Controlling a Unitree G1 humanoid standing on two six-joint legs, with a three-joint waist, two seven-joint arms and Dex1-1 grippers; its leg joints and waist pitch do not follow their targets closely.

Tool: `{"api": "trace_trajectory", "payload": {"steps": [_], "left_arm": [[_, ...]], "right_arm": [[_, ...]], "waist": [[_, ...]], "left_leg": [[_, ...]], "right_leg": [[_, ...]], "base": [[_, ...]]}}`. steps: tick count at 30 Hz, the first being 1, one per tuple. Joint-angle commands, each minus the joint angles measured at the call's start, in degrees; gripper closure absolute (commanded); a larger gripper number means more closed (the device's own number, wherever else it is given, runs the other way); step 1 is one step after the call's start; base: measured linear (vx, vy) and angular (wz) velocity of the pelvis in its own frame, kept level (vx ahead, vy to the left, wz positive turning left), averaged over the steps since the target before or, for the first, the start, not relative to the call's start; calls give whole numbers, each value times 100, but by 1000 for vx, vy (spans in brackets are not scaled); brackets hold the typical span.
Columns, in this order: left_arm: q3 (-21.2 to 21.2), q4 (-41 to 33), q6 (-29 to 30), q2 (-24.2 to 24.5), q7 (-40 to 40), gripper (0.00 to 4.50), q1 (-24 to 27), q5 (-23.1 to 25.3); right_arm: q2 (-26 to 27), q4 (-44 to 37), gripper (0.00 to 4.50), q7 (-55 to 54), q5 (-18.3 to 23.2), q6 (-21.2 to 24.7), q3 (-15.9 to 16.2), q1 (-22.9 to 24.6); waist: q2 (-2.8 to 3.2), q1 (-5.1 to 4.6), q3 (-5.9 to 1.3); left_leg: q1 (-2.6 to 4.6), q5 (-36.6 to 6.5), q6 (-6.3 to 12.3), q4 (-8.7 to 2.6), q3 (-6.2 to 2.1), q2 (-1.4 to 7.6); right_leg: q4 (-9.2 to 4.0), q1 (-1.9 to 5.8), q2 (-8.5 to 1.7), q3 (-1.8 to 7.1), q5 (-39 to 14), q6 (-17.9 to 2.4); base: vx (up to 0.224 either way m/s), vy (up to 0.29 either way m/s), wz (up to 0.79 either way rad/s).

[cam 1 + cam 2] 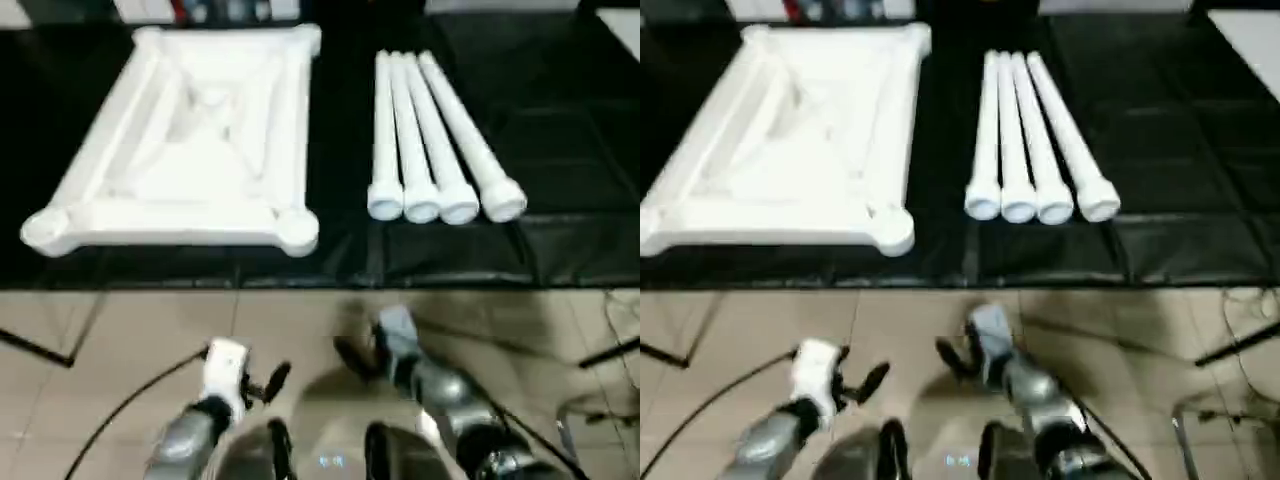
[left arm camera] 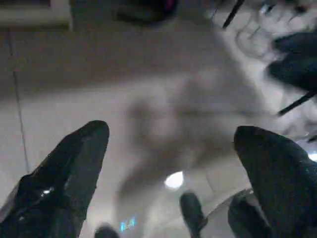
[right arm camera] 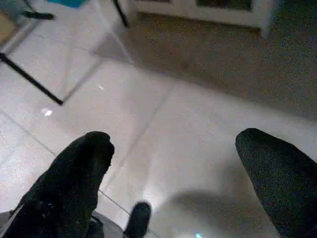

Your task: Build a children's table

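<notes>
The children's table lies in parts on a black-covered surface (image 1: 560, 150). Its white top (image 1: 190, 140) rests upside down at the left, X ribs and round corner sockets facing up. Four white tapered legs (image 1: 430, 130) lie side by side at the right, flared collars toward me. Both grippers hang low over the tiled floor, in front of the surface's near edge and well short of the parts. My left gripper (image 1: 268, 383) is open with nothing in it; its fingers (image 2: 64, 173) stand wide apart. My right gripper (image 1: 352, 358) is open too, its fingers (image 3: 74, 183) spread over bare tiles.
The black surface's front edge (image 1: 320, 285) runs across the view between my arms and the parts. Thin black cables (image 1: 120, 400) and dark stand legs (image 1: 35, 345) cross the tiled floor. A white cabinet base (image 3: 208, 7) stands beyond the right gripper.
</notes>
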Motion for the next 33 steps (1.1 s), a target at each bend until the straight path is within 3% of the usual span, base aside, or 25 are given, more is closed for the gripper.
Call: {"api": "trace_trajectory", "payload": {"steps": [1, 2, 3, 4, 5, 6, 7, 8, 9, 10, 11, 12, 13, 14, 15, 18, 20, 22, 23, 26, 27, 28, 29, 30, 33], "left_arm": [[-105, -754, 121, 168, -195, 4, 246, -177], [-105, -754, 121, 168, -195, 4, 246, -177], [-153, -1159, 270, 266, -282, 4, 421, -304], [-194, -1507, 435, 347, -400, 4, 574, -481], [-244, -2191, 710, 492, -597, 4, 895, -771], [-245, -2201, 713, 494, -599, 4, 901, -774], [-264, -2537, 794, 574, -688, 4, 1076, -908], [-254, -3024, 980, 687, -773, 4, 1325, -1025], [-236, -3285, 1095, 746, -800, 4, 1461, -1070], [-226, -3482, 1216, 813, -842, 4, 1581, -1123], [-225, -3598, 1288, 868, -850, 4, 1654, -1150], [-200, -3652, 1305, 928, -841, 4, 1739, -1138], [-182, -3653, 1294, 953, -828, 4, 1776, -1117], [-124, -3551, 1256, 963, -848, 4, 1781, -1128], [-63, -3448, 1244, 994, -890, 4, 1780, -1177], [-26, -3299, 1194, 1133, -1179, 4, 1766, -1374], [0, -3292, 1215, 1179, -1330, 4, 1795, -1517], [66, -3358, 1204, 1299, -1631, 4, 1901, -1721], [176, -3502, 1196, 1398, -1833, 4, 2016, -1941], [385, -3696, 1247, 1433, -1954, 4, 2062, -2274], [473, -3751, 1244, 1424, -1949, 4, 2028, -2366], [568, -3775, 1196, 1410, -1959, 4, 1955, -2463], [568, -3775, 1196, 1410, -1959, 4, 1955, -2463], [792, -3615, 1094, 1392, -1914, 4, 1659, -2585], [1096, -4040, 1455, 1500, -1466, 4, 1261, -2998]], "right_arm": [[45, 51, 0, 357, 1, -21, 60, 94], [45, 51, 0, 357, 1, -21, 60, 94], [-560, -1855, 0, 951, 465, 211, 296, 1386], [-962, -3055, 0, 1282, 743, 399, 438, 2156], [-1591, -4941, 0, 1806, 1165, 747, 645, 3327], [-1599, -4964, 0, 1812, 1170, 752, 647, 3341], [-1778, -5454, 0, 1897, 1255, 862, 689, 3558], [-1951, -5993, 0, 2005, 1405, 1081, 696, 3757], [-2049, -6267, 0, 2055, 1470, 1180, 685, 3855], [-2117, -6439, 0, 2075, 1481, 1233, 662, 3925], [-2130, -6502, 0, 2101, 1448, 1241, 626, 3958], [-2137, -6551, 0, 2102, 1363, 1215, 564, 4000], [-2132, -6559, 0, 2100, 1312, 1195, 530, 4017], [-2171, -6671, 0, 2057, 1293, 1218, 490, 4118], [-2292, -6924, 0, 1973, 1340, 1316, 484, 4286], [-2442, -7346, 0, 1858, 1549, 1462, 505, 4455], [-2436, -7487, 0, 1838, 1652, 1542, 476, 4466], [-2404, -7898, 0, 1783, 1857, 1851, 351, 4432], [-2378, -8301, 0, 1631, 2003, 2145, 208, 4340], [-2289, -8680, 0, 1300, 2215, 2410, 18, 4143], [-2260, -8833, 0, 1136, 2424, 2589, -65, 4040], [-2247, -9042, 0, 897, 2700, 2776, -175, 3914], [-2247, -9042, 0, 897, 2700, 2776, -175, 3914], [-2165, -9464, 0, 384, 3045, 2999, -384, 3646], [-1967, -9926, 0, -164, 3016, 3272, -577, 3354]], "waist": [[51, -13, -341], [17, -26, -415], [-23, 5, -389], [-18, 207, -465], [-36, 204, -417], [-80, 239, -390], [-80, 187, -384], [-94, 152, -379], [-79, 16, -332], [-75, -73, -202], [-81, -73, -148], [-112, -86, -85], [-119, -74, -64], [-124, -75, 13], [-146, -58, 15], [-111, 21, -33], [-65, 17, -74], [-59, 26, -92], [-69, 6, -113], [-91, -53, -210], [-80, -48, -194], [-121, -51, -210], [-89, -33, -211], [-119, -30, -268], [-91, 4, -285]], "left_leg": [[106, -1757, 360, -543, -289, 710], [34, -1125, 616, -457, -256, 637], [5, -728, 802, -424, -244, 595], [173, 345, 1431, -240, -247, 700], [147, 505, 1577, -244, -269, 702], [115, 545, 1700, -226, -300, 732], [15, 389, 1733, -247, -297, 670], [-42, 255, 1704, -271, -304, 611], [-72, -85, 1539, -351, -363, 629], [5, -773, 1340, -430, -328, 662], [25, -1233, 1155, -494, -332, 671], [69, -1904, 765, -525, -315, 634], [117, -2108, 591, -524, -309, 620], [166, -2457, 309, -536, -333, 580], [199, -2446, 179, -533, -364, 571], [261, -2025, 205, -546, -335, 577], [153, -1726, 273, -578, -361, 593], [186, -1557, 353, -557, -337, 599], [137, -1371, 437, -550, -340, 588], [152, -718, 726, -464, -306, 565], [154, -660, 759, -455, -299, 556], [139, -573, 843, -436, -287, 537], [156, -490, 882, -423, -281, 537], [175, -452, 890, -406, -270, 530], [186, -433, 766, -405, -253, 511]], "right_leg": [[-449, 142, -664, 584, -865, -1590], [-343, 253, -678, 586, -23, -1714], [-338, 318, -649, 584, 429, -1642], [-118, 165, -535, 590, 2192, -1235], [-119, 155, -497, 595, 2377, -1154], [-109, 158, -523, 624, 2468, -1083], [-102, 215, -553, 641, 2435, -1094], [-121, 272, -560, 623, 2317, -1091], [-152, 304, -583, 599, 1963, -1168], [-294, 189, -558, 622, 1043, -1277], [-361, 192, -566, 634, 331, -1308], [-483, 175, -570, 671, -1002, -1234], [-544, 150, -576, 702, -1577, -1140], [-649, 112, -591, 739, -2795, -901], [-712, 107, -605, 792, -3381, -675], [-718, 75, -550, 838, -2958, -514], [-610, 162, -557, 793, -2093, -724], [-557, 154, -536, 792, -1420, -895], [-493, 202, -538, 776, -1001, -958], [-370, 247, -515, 741, 278, -1180], [-360, 237, -519, 741, 394, -1212], [-349, 265, -518, 740, 519, -1245], [-342, 249, -510, 733, 528, -1249], [-329, 273, -493, 723, 485, -1248], [-316, 252, -468, 704, 209, -1255]], "base": [[88, -13, -3], [104, -11, -1], [118, -4, 9], [118, -4, 9], [136, 13, 19], [133, 27, 7], [133, 27, 7], [78, 7, -9], [0, 0, 0], [0, 0, 0], [0, 0, 0], [-61, -24, 1], [-61, -24, 1], [-61, -13, 2], [0, 0, 0], [0, 0, 0], [0, 0, 0], [0, 0, 0], [0, 0, 0], [0, 0, 0], [0, 0, 0], [0, 0, 0], [0, 0, 0], [0, 0, 0], [0, 0, 0]]}}
